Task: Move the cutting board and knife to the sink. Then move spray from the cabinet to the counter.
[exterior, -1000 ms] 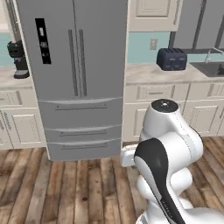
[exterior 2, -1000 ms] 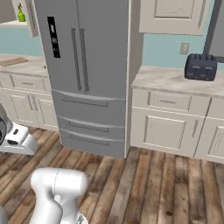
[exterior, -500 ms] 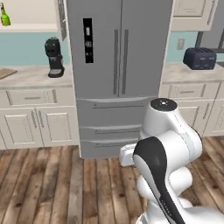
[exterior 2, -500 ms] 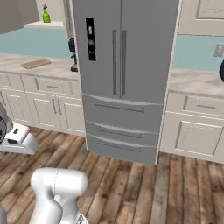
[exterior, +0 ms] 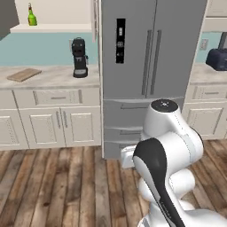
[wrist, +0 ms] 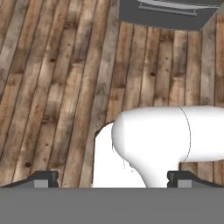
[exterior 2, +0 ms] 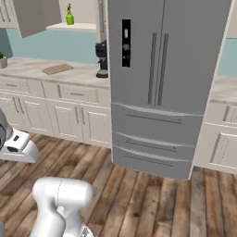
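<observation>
Refrigerator [exterior: 150,66], a tall grey steel unit with two upper doors, long vertical handles and drawers below, stands ahead of the folded white arm, whose hand hangs low over the wooden plank floor [wrist: 57,87]. In the hand view the two small dark finger tips [wrist: 46,178] sit far apart at the bottom corners, so the gripper [wrist: 113,179] is spread wide with nothing between its tips; the fridge's bottom drawer lies beyond it across the planks.

Off to the gripper's left and well above it runs the beige marble-patterned stone counter [exterior: 48,77] on its panelled cream cupboards. Higher still, beside the fridge's upper left corner, is the beige open-fronted cabinet [exterior: 57,17] with a plain flat shelf.

On the counter, far to the gripper's left, lies the flat light-brown wooden cutting board [exterior: 24,74], also seen in the right base view [exterior 2: 57,69]. Between it and the fridge stands a black coffee machine [exterior: 80,57]. A dark blue toaster [exterior: 217,57] sits on the counter to the right of the fridge.

The small green spray bottle [exterior: 31,16] stands upright on the cabinet shelf, above the board, and shows in the right base view too [exterior 2: 69,16]. The knife and sink cannot be made out here.
</observation>
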You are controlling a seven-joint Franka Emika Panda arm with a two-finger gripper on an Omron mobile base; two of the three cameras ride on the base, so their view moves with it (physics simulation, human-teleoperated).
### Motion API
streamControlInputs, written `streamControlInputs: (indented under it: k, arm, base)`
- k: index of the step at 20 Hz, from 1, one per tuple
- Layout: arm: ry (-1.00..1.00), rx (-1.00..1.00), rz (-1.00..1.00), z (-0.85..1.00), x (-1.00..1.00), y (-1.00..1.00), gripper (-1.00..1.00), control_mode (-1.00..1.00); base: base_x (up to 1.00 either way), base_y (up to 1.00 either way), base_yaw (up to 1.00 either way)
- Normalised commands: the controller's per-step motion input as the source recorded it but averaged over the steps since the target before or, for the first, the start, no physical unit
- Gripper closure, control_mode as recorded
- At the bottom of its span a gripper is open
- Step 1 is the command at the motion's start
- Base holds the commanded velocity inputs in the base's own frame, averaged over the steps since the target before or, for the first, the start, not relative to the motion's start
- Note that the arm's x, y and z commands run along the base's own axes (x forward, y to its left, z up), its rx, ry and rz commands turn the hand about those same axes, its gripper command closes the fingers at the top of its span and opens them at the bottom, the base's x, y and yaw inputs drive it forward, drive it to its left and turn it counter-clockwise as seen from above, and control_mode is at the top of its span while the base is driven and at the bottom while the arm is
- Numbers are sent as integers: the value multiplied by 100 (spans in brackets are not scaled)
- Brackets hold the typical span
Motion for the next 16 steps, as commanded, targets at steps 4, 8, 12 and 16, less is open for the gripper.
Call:
streamControlInputs:
  k: [4, 8, 12, 16]
  arm:
    - [0, 0, 0, 0, 0, 0, -100, 100]
    - [0, 0, 0, 0, 0, 0, -100, 100]
    - [0, 0, 0, 0, 0, 0, -100, 100]
    - [0, 0, 0, 0, 0, 0, -100, 100]
  base:
    - [49, 65, 2]
    - [50, 64, 0]
    - [51, 52, 0]
    - [46, 25, 0]
